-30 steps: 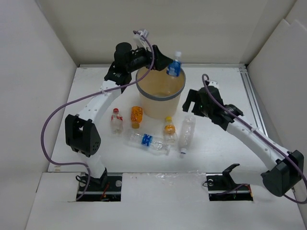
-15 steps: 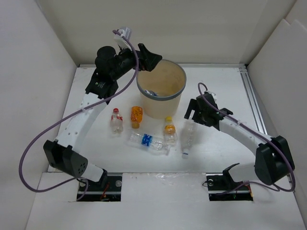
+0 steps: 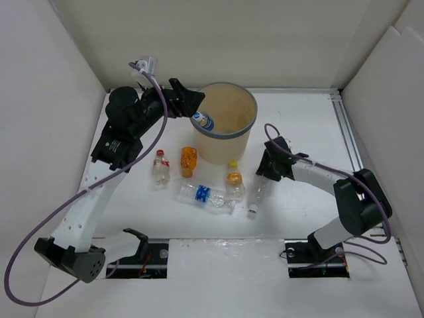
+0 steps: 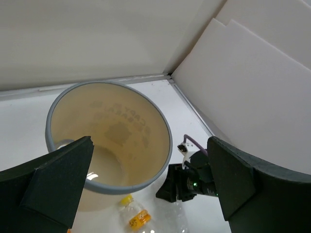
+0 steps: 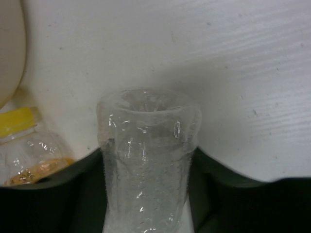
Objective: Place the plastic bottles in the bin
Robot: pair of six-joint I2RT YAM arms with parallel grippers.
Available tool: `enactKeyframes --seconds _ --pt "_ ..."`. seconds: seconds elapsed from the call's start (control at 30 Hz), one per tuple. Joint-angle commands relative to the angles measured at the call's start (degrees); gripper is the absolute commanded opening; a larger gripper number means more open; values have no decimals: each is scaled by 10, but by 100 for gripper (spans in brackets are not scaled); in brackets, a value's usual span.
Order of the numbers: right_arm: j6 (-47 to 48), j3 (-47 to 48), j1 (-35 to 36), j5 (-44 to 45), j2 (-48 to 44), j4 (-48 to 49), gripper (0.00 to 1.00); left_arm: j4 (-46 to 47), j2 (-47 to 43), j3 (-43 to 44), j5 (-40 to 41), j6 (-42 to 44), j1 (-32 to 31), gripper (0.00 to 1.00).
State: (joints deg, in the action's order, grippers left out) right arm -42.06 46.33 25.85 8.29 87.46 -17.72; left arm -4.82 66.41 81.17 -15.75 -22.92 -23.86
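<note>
The right claw (image 5: pixel 148 167) is low on the counter (image 3: pixel 305 132). Its fingers (image 5: pixel 82 194) press on both sides of a clear bottle (image 3: pixel 256 197), so it grips the bottle near the base. The bottle lies flat, with its long axis running from the bin (image 3: pixel 225 136) toward the near edge, cap nearest. The bin stands close, to the left and beyond this claw. The left claw (image 3: pixel 192 99) hangs wide open and empty at the bin's rim.

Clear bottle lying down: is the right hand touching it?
Touching. In the right wrist view the right hand squeezes the clear bottle on both sides, no gap.
</note>
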Motion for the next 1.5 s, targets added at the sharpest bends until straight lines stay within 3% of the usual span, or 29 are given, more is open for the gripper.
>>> enactKeyframes --seconds 0.0,0.03,0.1,0.13,0.37,0.53,0.67,0.73,0.97,1.33,1.37,1.4,1.43,1.47 --pt "9 -6 -4 -16 11 33 38 -28 -13 -23 24 7 1 100" --pt "9 -6 -4 -21 11 33 22 -33 -13 -35 24 2 1 100" --pt "9 -6 -10 -8 -15 13 1 -34 -13 -43 -8 2 1 100" --pt "9 2 -10 0 -29 0 0 -34 -13 -50 -24 2 1 100" --pt "49 128 -4 96 -224 -153 0 36 -1 -69 -188 -5 1 100" --pt "97 262 8 16 -308 -118 0 92 -1 -93 -312 -14 1 100" --pt "123 333 22 -158 -275 -15 0 230 -41 -147 -413 -60 1 100" --pt "128 365 58 -189 -248 17 0 244 -56 -152 -413 -65 1 100" --pt "141 464 175 -205 -128 109 0 233 -68 -152 -405 -57 1 100" --pt "135 542 248 -252 -37 195 0 222 -19 -139 -356 -57 1 98" --pt "135 549 248 -252 -29 195 0 222 -14 -139 -349 -63 1 92" --pt "135 549 248 -252 -23 195 0 236 -2 -139 -344 -63 1 68" --pt "135 549 248 -240 -23 195 8 242 -2 -132 -338 -68 1 51" --pt "135 549 240 -234 -23 195 23 242 7 -122 -325 -68 1 31"
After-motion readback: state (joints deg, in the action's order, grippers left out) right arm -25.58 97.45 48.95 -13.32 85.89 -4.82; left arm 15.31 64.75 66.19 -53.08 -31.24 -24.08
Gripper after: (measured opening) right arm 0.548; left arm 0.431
